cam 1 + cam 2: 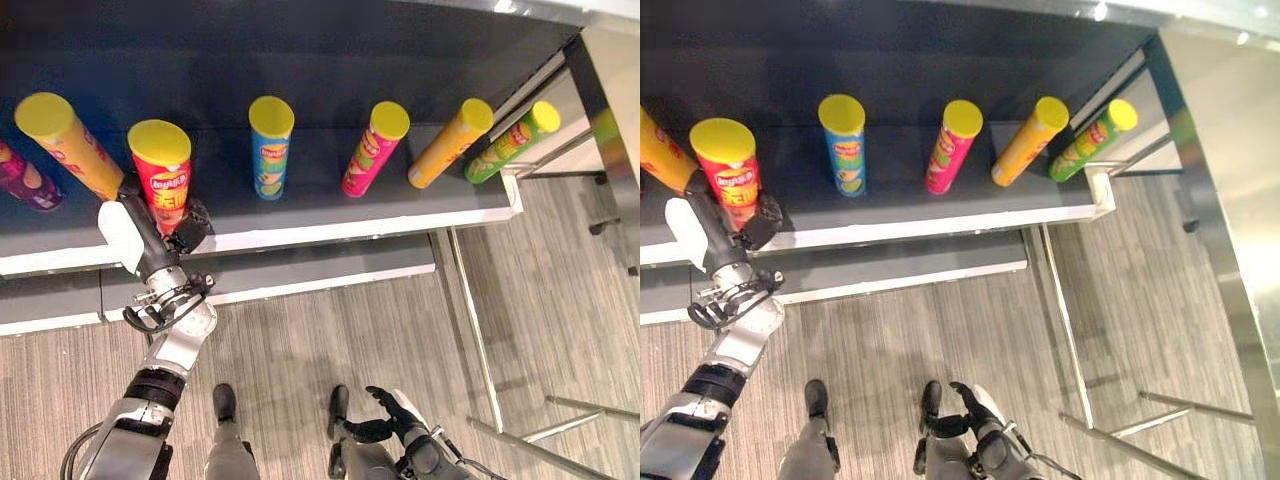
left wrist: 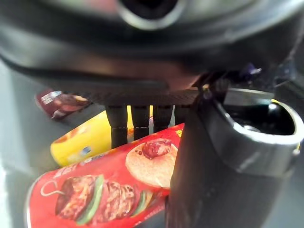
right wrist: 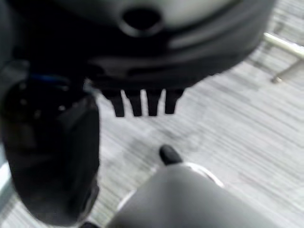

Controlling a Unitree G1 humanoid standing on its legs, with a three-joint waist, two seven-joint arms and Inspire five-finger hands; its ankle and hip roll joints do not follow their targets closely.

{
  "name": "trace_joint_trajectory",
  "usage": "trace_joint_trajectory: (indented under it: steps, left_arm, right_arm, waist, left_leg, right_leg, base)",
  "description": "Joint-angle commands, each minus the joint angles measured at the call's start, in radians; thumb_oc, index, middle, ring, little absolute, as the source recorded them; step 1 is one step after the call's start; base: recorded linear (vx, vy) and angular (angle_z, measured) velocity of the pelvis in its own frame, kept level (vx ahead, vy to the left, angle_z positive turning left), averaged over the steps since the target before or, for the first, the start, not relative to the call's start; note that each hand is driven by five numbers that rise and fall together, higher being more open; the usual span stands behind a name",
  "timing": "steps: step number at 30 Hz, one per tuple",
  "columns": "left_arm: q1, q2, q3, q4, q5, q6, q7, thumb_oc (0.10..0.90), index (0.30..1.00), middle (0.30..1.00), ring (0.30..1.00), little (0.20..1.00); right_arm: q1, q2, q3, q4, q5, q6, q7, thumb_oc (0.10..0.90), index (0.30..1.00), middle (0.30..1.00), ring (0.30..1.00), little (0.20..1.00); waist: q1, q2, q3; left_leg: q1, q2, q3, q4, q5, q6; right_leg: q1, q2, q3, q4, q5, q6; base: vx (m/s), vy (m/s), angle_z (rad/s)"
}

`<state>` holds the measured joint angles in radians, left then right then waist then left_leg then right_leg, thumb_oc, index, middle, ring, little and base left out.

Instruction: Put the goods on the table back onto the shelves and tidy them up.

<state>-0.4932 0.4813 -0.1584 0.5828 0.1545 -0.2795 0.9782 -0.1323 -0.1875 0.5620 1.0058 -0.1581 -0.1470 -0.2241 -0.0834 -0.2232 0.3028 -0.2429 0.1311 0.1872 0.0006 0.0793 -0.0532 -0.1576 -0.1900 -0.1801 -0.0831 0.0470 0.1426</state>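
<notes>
A red chip can (image 1: pixel 162 170) with a yellow lid stands on the dark shelf (image 1: pixel 350 228), second from the left in a row of several cans. My left hand (image 1: pixel 150 248) is at its lower part, black thumb on one side and fingers on the other. In the left wrist view the red can (image 2: pixel 104 190) lies between the fingers (image 2: pixel 140 121) and the thumb (image 2: pixel 223 166). My right hand (image 1: pixel 395 410) hangs low over the floor, fingers relaxed and holding nothing.
Along the shelf stand a yellow-orange can (image 1: pixel 65 140), a blue can (image 1: pixel 270 145), a pink can (image 1: pixel 375 148), an orange can (image 1: pixel 450 142) and a green can (image 1: pixel 512 140). A purple pack (image 1: pixel 25 180) lies far left. A lower shelf (image 1: pixel 300 275) juts out below. Metal legs (image 1: pixel 475 330) stand at right.
</notes>
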Motion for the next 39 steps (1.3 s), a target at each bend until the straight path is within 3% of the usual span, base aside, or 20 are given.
trace_joint_trajectory:
  steps: [1,10,15,19,20,21,23,30,39]
  left_arm:
    - [-0.158,0.074,0.03,-0.024,-0.001,-0.133,0.092,0.4,0.3,0.3,0.3,0.3]
    - [-0.244,0.118,0.059,-0.031,-0.04,-0.178,0.152,0.4,0.3,0.3,0.3,0.3]
    - [-0.281,0.172,0.085,-0.077,-0.024,-0.179,0.194,0.4,0.3,0.3,0.3,0.3]
    - [-0.274,0.188,0.106,-0.116,0.006,-0.172,0.207,0.4,0.3,0.3,0.3,0.3]
    - [-0.262,0.191,0.117,-0.135,0.018,-0.172,0.211,0.4,0.3,0.3,0.3,0.3]
    - [-0.256,0.186,0.123,-0.146,0.021,-0.171,0.213,0.4,0.3,0.3,0.3,0.3]
    - [-0.257,0.185,0.125,-0.168,0.039,-0.166,0.221,0.4,0.3,0.3,0.3,0.3]
    - [-0.27,0.199,0.12,-0.171,0.067,-0.15,0.217,0.4,0.3,0.3,0.3,0.3]
    - [-0.314,0.277,0.067,-0.096,0.111,-0.097,0.187,0.4,0.3,0.3,0.3,0.3]
  right_arm:
    - [0.004,-0.013,0.049,-0.046,-0.009,-0.037,-0.034,0.8,0.9,0.9,0.9,0.9]
    - [-0.023,-0.021,0.096,-0.12,-0.008,-0.063,-0.043,0.8,0.9,0.9,0.9,0.9]
    - [-0.024,-0.018,0.104,-0.153,0.002,-0.074,-0.043,0.8,0.9,0.9,0.9,0.9]
    - [-0.022,-0.014,0.105,-0.166,0.01,-0.082,-0.045,0.8,0.9,0.9,0.9,0.9]
    - [-0.02,-0.01,0.101,-0.164,0.01,-0.085,-0.049,0.8,0.9,0.9,0.9,0.9]
    - [-0.017,-0.009,0.101,-0.164,0.009,-0.086,-0.053,0.8,0.9,0.9,0.9,0.9]
    - [-0.022,-0.012,0.101,-0.174,0.014,-0.09,-0.058,0.8,0.9,0.9,0.9,0.9]
    - [-0.034,-0.016,0.12,-0.231,0.029,-0.106,-0.051,0.8,0.9,0.9,0.9,0.9]
    - [-0.029,-0.022,0.127,-0.232,0.044,-0.113,-0.045,0.8,0.9,0.9,0.9,0.9]
  waist:
    - [0.006,-0.048,-0.021]
    - [-0.018,-0.105,0.021]
    - [-0.034,-0.147,0.036]
    - [-0.036,-0.165,0.048]
    - [-0.031,-0.168,0.048]
    - [-0.03,-0.179,0.06]
    - [-0.026,-0.181,0.063]
    - [-0.028,-0.204,0.084]
    - [-0.038,-0.223,0.106]
  left_leg:
    - [-0.083,0.024,-0.02,0.131,-0.106,-0.035]
    - [-0.149,0.056,-0.021,0.17,-0.116,-0.047]
    - [-0.195,0.081,-0.03,0.201,-0.129,-0.055]
    - [-0.215,0.09,-0.036,0.22,-0.138,-0.057]
    - [-0.212,0.1,-0.049,0.223,-0.171,-0.064]
    - [-0.229,0.097,-0.043,0.233,-0.147,-0.058]
    - [-0.238,0.11,-0.064,0.247,-0.186,-0.065]
    - [-0.267,0.124,-0.074,0.27,-0.193,-0.066]
    - [-0.275,0.131,-0.083,0.282,-0.197,-0.068]
  right_leg:
    - [-0.092,-0.061,0.102,0.032,0.126,0.052]
    - [-0.152,-0.035,0.115,0.03,0.142,0.054]
    - [-0.179,-0.013,0.12,0.025,0.148,0.053]
    - [-0.187,-0.005,0.121,0.022,0.15,0.053]
    - [-0.176,0.006,0.124,0.015,0.135,0.057]
    - [-0.189,0.0,0.119,0.02,0.15,0.051]
    - [-0.183,0.013,0.117,0.015,0.135,0.056]
    - [-0.195,0.03,0.117,0.011,0.139,0.054]
    - [-0.196,0.039,0.114,0.008,0.146,0.054]
  base:
    - [0.0,-0.025,-0.06]
    - [0.0,-0.045,-0.14]
    - [0.01,-0.064,-0.09]
    - [0.03,-0.012,0.0]
    - [0.0,0.0,0.0]
    - [0.0,0.0,0.0]
    - [0.05,-0.009,0.08]
    - [-0.01,-0.018,0.08]
    - [0.0,-0.001,-0.01]
